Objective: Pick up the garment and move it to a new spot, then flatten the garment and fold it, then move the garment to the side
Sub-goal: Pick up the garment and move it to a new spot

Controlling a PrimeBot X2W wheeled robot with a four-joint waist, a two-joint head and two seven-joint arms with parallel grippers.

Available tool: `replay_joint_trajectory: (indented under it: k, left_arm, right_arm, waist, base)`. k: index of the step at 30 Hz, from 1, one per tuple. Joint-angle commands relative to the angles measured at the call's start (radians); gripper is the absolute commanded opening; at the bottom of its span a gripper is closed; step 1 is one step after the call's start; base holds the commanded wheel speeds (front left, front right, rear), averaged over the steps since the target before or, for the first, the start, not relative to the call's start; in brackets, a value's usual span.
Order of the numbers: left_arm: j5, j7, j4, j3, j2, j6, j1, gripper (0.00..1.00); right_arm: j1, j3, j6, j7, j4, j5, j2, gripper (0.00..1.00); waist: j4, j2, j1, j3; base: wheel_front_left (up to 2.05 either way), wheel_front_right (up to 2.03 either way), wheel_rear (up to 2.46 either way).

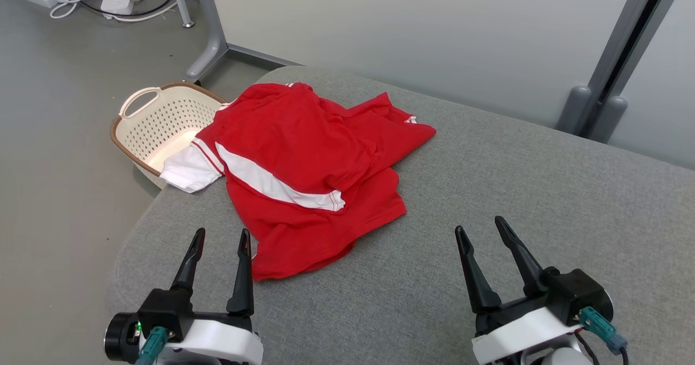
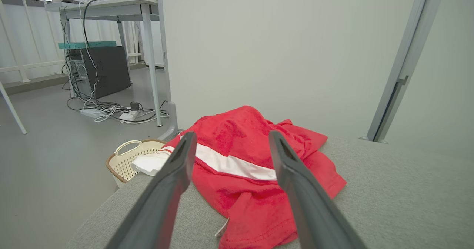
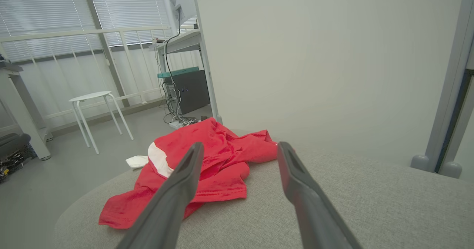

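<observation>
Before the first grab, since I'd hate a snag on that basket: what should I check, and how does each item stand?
1. Left gripper open and empty: ok.
2. Right gripper open and empty: ok.
3. Garment wholly on the grey cushion: not ok; its white sleeve overhangs the edge by the basket.
4. Garment lying flat: not ok; it is crumpled, with folds.
5. Bare cushion to the garment's right for a new spot: ok.
6. Left gripper clear of the near hem: cannot tell.
</observation>
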Motion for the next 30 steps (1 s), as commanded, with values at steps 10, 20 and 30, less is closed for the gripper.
replay_joint_trajectory:
  k: [10, 20, 30]
  left_arm:
    - [0.003, -0.001, -0.004, 0.006, 0.003, 0.006, 0.004, 1.0]
    - [-0.03, -0.001, 0.011, 0.027, 0.003, -0.016, -0.024, 1.0]
    - [0.034, -0.001, 0.048, 0.079, 0.016, -0.118, -0.168, 1.0]
  right_arm:
    - [-0.01, 0.005, 0.003, -0.006, 0.008, 0.007, -0.003, 1.0]
    - [-0.013, -0.011, 0.003, -0.006, -0.003, -0.006, -0.003, 1.0]
    - [-0.081, -0.074, 0.003, -0.006, -0.018, -0.07, -0.014, 1.0]
  waist:
    - [-0.001, 0.0, 0.0, -0.004]
    - [-0.027, 0.0, 0.0, 0.026]
    - [-0.09, 0.0, 0.0, 0.158]
  base:
    - [0.0, 0.0, 0.0]
    - [0.0, 0.0, 0.0]
    - [0.0, 0.0, 0.0]
